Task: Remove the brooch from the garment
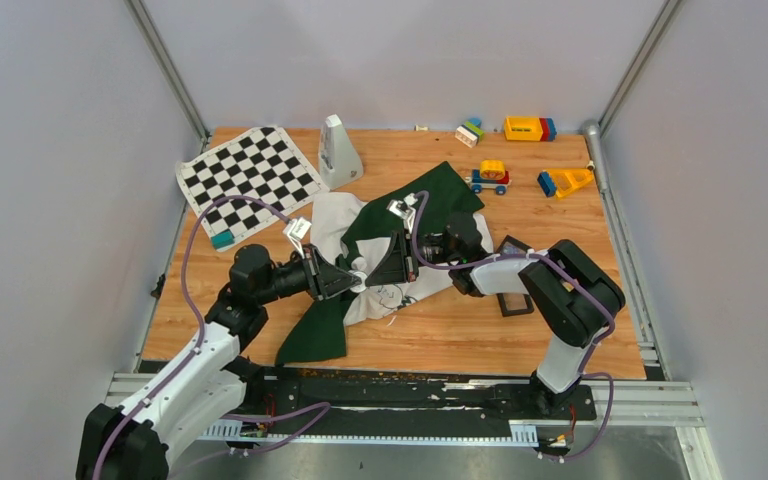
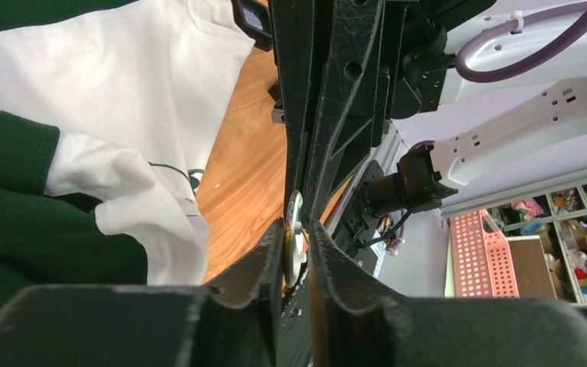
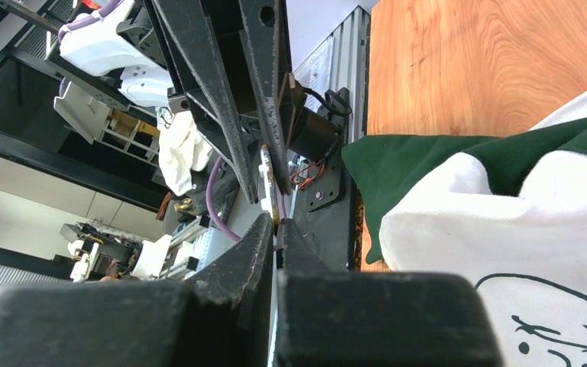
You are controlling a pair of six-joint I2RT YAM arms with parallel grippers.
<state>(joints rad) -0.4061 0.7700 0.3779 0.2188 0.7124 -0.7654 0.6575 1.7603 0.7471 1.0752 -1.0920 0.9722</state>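
The garment [image 1: 332, 222], a white T-shirt with dark green sleeves, lies crumpled mid-table; it also shows in the left wrist view [image 2: 122, 84] and the right wrist view [image 3: 520, 222]. My two grippers meet tip to tip just above it. The left gripper [image 1: 353, 279] is still part open around the brooch [image 2: 293, 229], a small round disc with a yellowish-gold edge, seen edge-on between its fingers. The right gripper [image 1: 384, 270] comes from the opposite side, and its fingers [image 3: 264, 237] are shut on the brooch's thin edge [image 3: 269, 174]. The brooch appears clear of the cloth.
A black-and-white chequered mat [image 1: 250, 176] lies at the back left, with a grey pyramid-shaped object [image 1: 338, 150] beside it. Several coloured toy blocks and a toy car [image 1: 488, 176] sit at the back right. A small black square tray [image 1: 514, 300] lies under the right arm.
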